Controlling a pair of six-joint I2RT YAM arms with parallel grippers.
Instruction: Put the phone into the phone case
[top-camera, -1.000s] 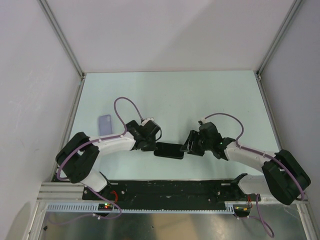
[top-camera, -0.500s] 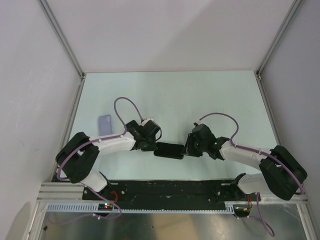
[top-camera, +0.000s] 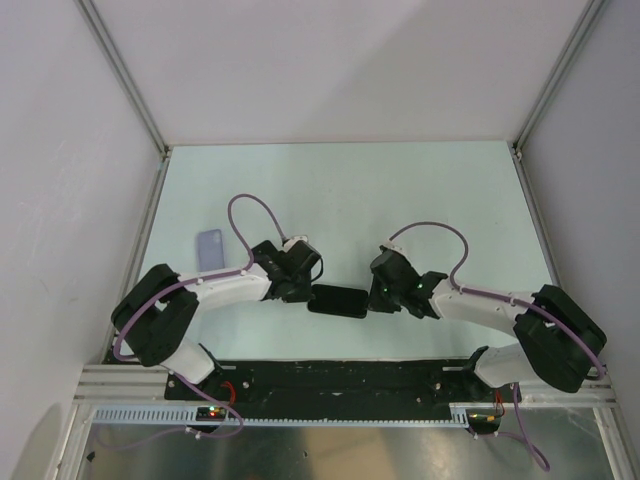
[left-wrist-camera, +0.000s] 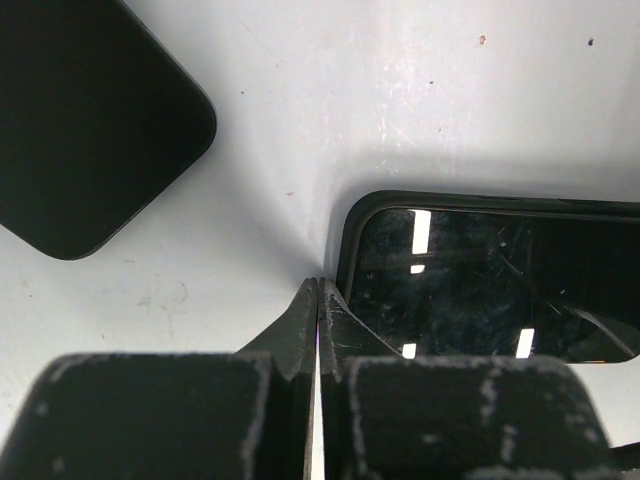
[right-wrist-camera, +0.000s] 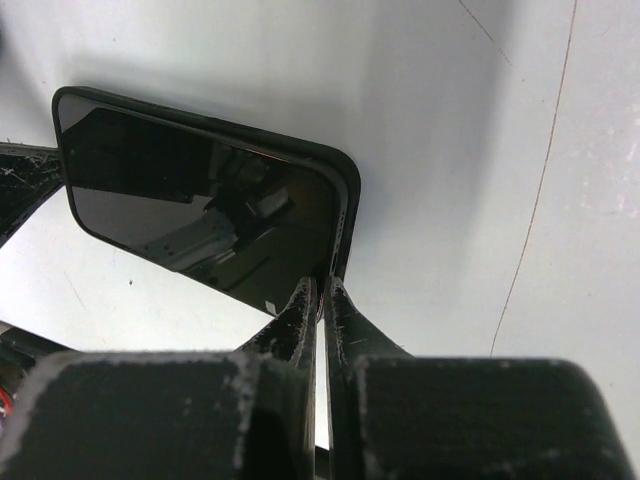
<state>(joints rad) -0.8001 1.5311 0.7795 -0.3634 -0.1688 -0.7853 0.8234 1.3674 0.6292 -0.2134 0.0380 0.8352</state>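
The phone (top-camera: 337, 300) lies screen-up on the worktop (top-camera: 340, 190) between the two arms, with the dark rim of the case (right-wrist-camera: 350, 195) showing round its glass, so the step in hand looks like pressing it home. The left pincer (left-wrist-camera: 318, 300) is closed to a point, holding nothing, at one corner; the right pincer (right-wrist-camera: 322, 295) is closed on the thin rim of the case at the opposite end. The next move likely calls for firm downward pressure along the edges, since I cannot tell whether every corner is seated.
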